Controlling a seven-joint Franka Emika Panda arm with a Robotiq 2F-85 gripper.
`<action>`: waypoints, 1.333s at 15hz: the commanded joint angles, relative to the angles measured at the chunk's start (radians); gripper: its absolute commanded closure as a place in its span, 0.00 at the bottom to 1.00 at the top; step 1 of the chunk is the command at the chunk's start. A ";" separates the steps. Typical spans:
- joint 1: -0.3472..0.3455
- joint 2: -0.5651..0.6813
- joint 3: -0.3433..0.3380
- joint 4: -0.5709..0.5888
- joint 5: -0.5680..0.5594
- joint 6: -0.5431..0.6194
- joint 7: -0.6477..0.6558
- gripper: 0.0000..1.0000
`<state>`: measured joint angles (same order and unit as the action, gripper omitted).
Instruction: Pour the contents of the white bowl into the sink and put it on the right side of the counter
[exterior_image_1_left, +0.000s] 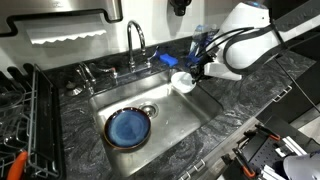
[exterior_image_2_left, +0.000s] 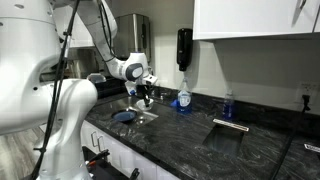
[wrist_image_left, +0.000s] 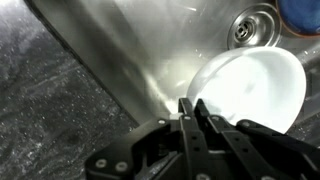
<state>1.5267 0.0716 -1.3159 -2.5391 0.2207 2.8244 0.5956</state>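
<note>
nearby, blue plate (exterior_image_1_left: 128, 127) in the sink (exterior_image_1_left: 176, 116)

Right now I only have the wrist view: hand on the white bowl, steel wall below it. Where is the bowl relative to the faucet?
Observer: In an exterior view the white bowl is at a corner of the sink along the faucet edge, off to the side of the spout, not under it.
Operator: What is the blue thing at my frame edge?
Observer: A blue plate, lying flat on the sink floor beside the drain.
Operator: Anything standing on the counter beyond the sink?
Observer: A blue bottle stands on the counter by the wall.
</note>
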 joint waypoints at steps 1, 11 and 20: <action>-0.018 -0.142 -0.065 -0.030 -0.026 -0.090 -0.009 0.98; -0.296 -0.111 0.038 -0.093 -0.027 0.019 0.141 0.98; -0.514 -0.107 0.133 -0.169 -0.036 0.153 0.222 0.98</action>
<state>1.0380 -0.0209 -1.1610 -2.6651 0.2237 2.9121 0.7830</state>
